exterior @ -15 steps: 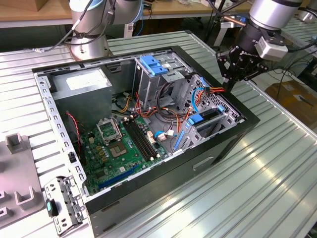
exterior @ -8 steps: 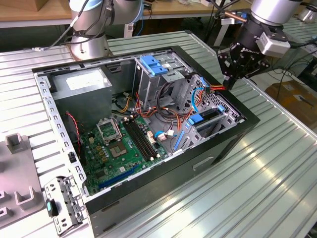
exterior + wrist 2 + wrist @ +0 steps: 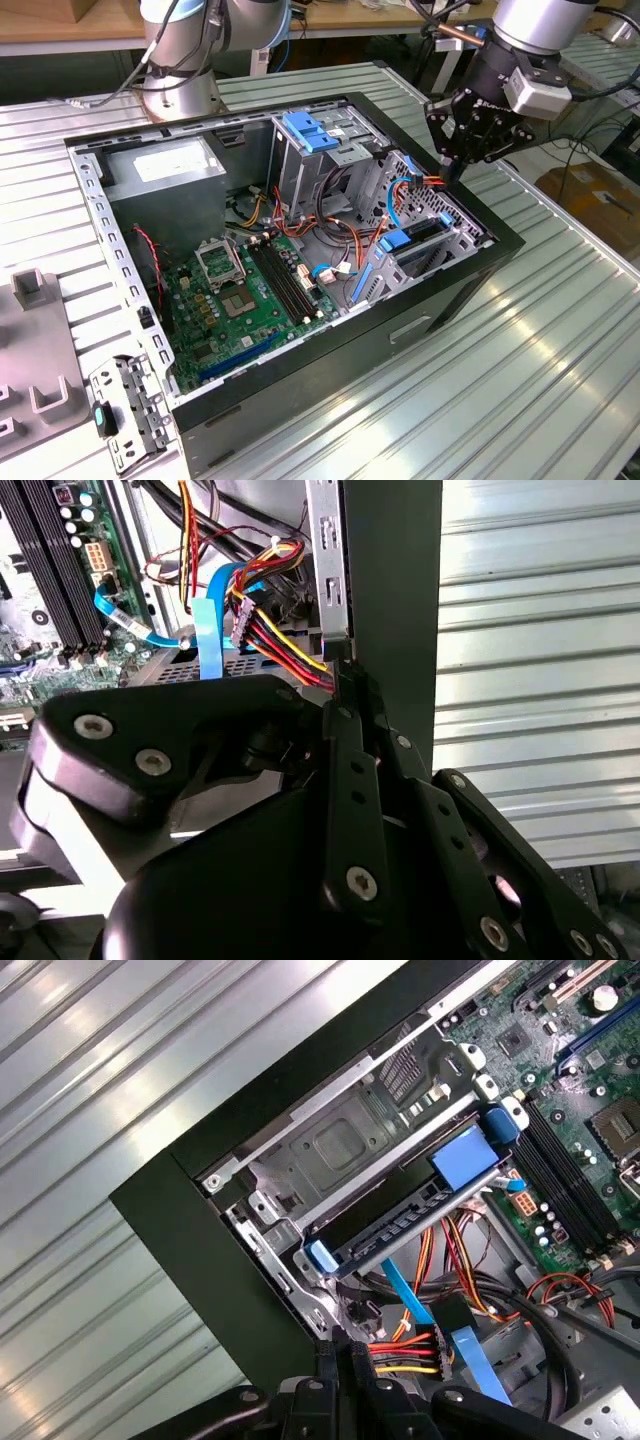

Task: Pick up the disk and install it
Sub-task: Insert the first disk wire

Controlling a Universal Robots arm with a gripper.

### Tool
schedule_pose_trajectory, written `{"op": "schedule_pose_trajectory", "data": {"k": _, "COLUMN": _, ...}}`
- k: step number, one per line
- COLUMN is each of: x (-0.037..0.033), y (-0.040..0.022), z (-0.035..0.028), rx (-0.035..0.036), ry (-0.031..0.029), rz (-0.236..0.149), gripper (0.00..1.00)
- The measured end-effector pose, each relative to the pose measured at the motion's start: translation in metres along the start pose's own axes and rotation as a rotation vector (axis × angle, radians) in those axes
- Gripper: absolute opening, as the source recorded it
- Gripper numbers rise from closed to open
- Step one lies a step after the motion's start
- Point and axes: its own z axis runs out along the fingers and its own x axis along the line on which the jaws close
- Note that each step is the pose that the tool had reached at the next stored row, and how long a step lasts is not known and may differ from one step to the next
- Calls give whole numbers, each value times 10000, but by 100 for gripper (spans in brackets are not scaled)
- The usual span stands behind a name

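The pincer (image 3: 453,165) hangs over the computer case (image 3: 330,352) rim, its fingers closed on the red and yellow power cables. The disk (image 3: 405,1218) sits just below in the corner cage, long side along the wall.

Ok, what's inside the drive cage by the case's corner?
The disk lies in the drive cage: its dark edge and blue side rails show. The cage's metal plate covers its label and the rest. Whether it is fully seated cannot be told.

One case (image 3: 400,335), one motherboard (image 3: 240,300), one disk (image 3: 400,1228), one pincer (image 3: 452,172).
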Motion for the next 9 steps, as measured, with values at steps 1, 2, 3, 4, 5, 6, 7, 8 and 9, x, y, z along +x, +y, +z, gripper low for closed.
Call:
{"op": "schedule_pose_trajectory", "data": {"k": 1, "x": -3, "y": 2, "z": 1, "rx": -2, "ry": 1, "rz": 48, "gripper": 17}}
{"op": "schedule_pose_trajectory", "data": {"k": 2, "x": -6, "y": 4, "z": 3, "rx": -3, "ry": 2, "rz": 98, "gripper": 17}}
{"op": "schedule_pose_trajectory", "data": {"k": 3, "x": -8, "y": 6, "z": 4, "rx": -4, "ry": 3, "rz": 136, "gripper": 17}}
{"op": "schedule_pose_trajectory", "data": {"k": 4, "x": -10, "y": 8, "z": 5, "rx": -6, "ry": 5, "rz": 179, "gripper": 17}}
{"op": "schedule_pose_trajectory", "data": {"k": 5, "x": -11, "y": 8, "z": 6, "rx": -8, "ry": 6, "rz": 234, "gripper": 17}}
{"op": "schedule_pose_trajectory", "data": {"k": 6, "x": -11, "y": 8, "z": 8, "rx": -13, "ry": 10, "rz": 377, "gripper": 17}}
{"op": "schedule_pose_trajectory", "data": {"k": 7, "x": -11, "y": 9, "z": 10, "rx": -17, "ry": 13, "rz": 492, "gripper": 17}}
{"op": "schedule_pose_trajectory", "data": {"k": 8, "x": -12, "y": 9, "z": 11, "rx": -21, "ry": 16, "rz": 618, "gripper": 17}}
{"op": "schedule_pose_trajectory", "data": {"k": 9, "x": -12, "y": 9, "z": 13, "rx": -26, "ry": 21, "rz": 781, "gripper": 17}}
